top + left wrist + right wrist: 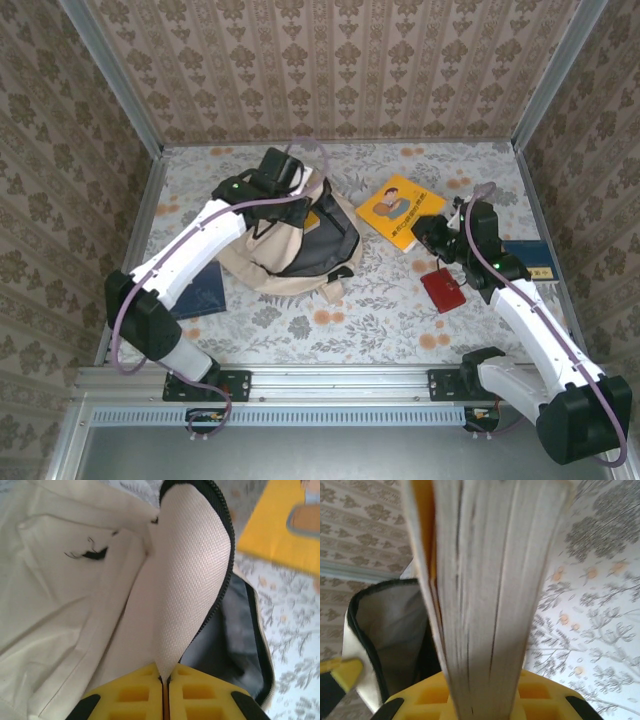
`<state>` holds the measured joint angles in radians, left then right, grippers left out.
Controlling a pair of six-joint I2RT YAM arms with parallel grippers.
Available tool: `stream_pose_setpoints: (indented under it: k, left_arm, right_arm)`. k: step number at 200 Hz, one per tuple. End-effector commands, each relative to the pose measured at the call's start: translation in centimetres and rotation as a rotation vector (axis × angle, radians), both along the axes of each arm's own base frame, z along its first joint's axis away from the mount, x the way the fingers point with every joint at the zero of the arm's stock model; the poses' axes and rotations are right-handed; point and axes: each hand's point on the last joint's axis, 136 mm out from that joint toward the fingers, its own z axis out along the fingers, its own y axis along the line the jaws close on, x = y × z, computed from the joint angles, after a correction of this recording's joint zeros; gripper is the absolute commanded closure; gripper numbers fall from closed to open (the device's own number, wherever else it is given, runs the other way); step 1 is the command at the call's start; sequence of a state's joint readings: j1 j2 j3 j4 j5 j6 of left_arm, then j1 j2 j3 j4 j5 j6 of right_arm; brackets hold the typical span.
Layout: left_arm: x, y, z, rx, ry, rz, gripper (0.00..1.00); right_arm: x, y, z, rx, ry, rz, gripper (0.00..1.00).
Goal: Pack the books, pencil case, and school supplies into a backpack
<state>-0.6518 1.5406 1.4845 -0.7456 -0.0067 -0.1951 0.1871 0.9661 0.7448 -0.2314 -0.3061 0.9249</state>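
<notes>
**A:** What is the left gripper (pixel 165 682) doing?

**B:** It's pinched tight on the backpack (pixel 300 262). Its yellow fingers (pixel 132 695) meet on the cream flap (pixel 192 565) at the bag's mouth. The flap stands straight up out of the jaws, with the dark zipper (pixel 227 580) running round its edge. Just right of the flap, the opening shows the grey lining (pixel 235 630).

**A:** And where does the bag lie?

**B:** On the flowered table (pixel 300 325), a little left of the middle. From above, the gripper sits at the bag's far end and the arm crosses over its left side.

**A:** What about the right gripper (pixel 480 702)?

**B:** It's clamped on the yellow book (pixel 480 580). The page edges run away from between its fingers. In the top view the book (pixel 395 208) is just right of the backpack and apart from it, held by its near right corner. I can't tell whether its far end rests on the table. From the right wrist, the bag's open mouth (pixel 385 625) is close on the book's left.

**A:** What else is there?

**B:** A red pouch (pixel 443 290) lies just beside the right arm. A dark blue book (pixel 530 258) with a yellowish patch is partly under that arm. Another dark blue cover (pixel 200 290) lies beside the left arm.
</notes>
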Motion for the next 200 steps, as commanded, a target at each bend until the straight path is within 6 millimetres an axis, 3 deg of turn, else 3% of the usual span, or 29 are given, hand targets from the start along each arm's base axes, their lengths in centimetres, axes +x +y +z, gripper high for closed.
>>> stream_pose_setpoints:
  k: [1,26,63,89,114,116,141,163,200]
  left_arm:
    - [1.6,-1.4,2.9,-0.144,-0.109,0.031,0.93]
    - [2.1,-2.1,4.7,-0.204,-0.188,0.02,0.95]
    - [2.3,-2.5,6.2,-0.243,-0.244,0.016,0.95]
    - [2.2,-2.4,6.7,-0.259,-0.261,0.024,0.96]
    - [1.9,-2.1,6.8,-0.264,-0.262,0.029,0.96]
    - [1.9,-2.1,6.9,-0.264,-0.262,0.028,0.96]
    - [1.7,-1.7,7.1,-0.26,-0.265,0.036,0.96]
    - [1.5,-1.6,7.3,-0.264,-0.271,0.034,0.96]
    - [1.3,-1.1,7.4,-0.252,-0.279,0.04,0.97]
  right_arm:
    - [-0.2,3.5,4.6,0.154,-0.127,0.159,1.0]
    - [-0.7,6.6,4.4,0.19,-0.114,0.242,0.99]
    - [-0.1,10.5,1.7,0.197,-0.034,0.282,1.0]
    - [1.8,12.4,-0.1,0.225,0.002,0.255,1.0]
    - [4.1,14.7,0.7,0.289,-0.035,0.262,1.0]
    - [4.4,14.9,0.0,0.286,-0.023,0.26,1.0]
    - [6.7,17.2,0.2,0.309,-0.033,0.249,1.0]
    - [8.6,18.8,-1.0,0.305,-0.005,0.217,1.0]
    - [9.7,20.3,-2.0,0.346,0.025,0.193,1.0]
